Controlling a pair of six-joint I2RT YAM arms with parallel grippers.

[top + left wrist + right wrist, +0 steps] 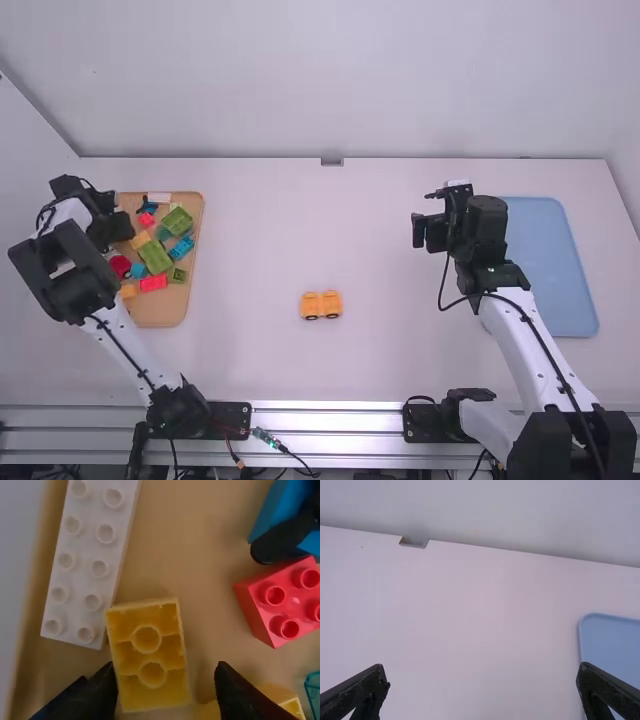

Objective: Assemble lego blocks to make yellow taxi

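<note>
Blocks (pixel 155 257) in tan tray (pixel 157 313), blue tray (pixel 553 262), left gripper (pixel 121 227) half open, right gripper (pixel 427 231) wide

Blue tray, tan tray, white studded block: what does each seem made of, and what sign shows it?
Blue tray: probably plastic, smooth, with a rounded, moulded-looking rim. Tan tray: perhaps wood or plastic, matt; its even brown leaves this open. White studded block: likely hard plastic, smooth, with uniform round studs.
</note>
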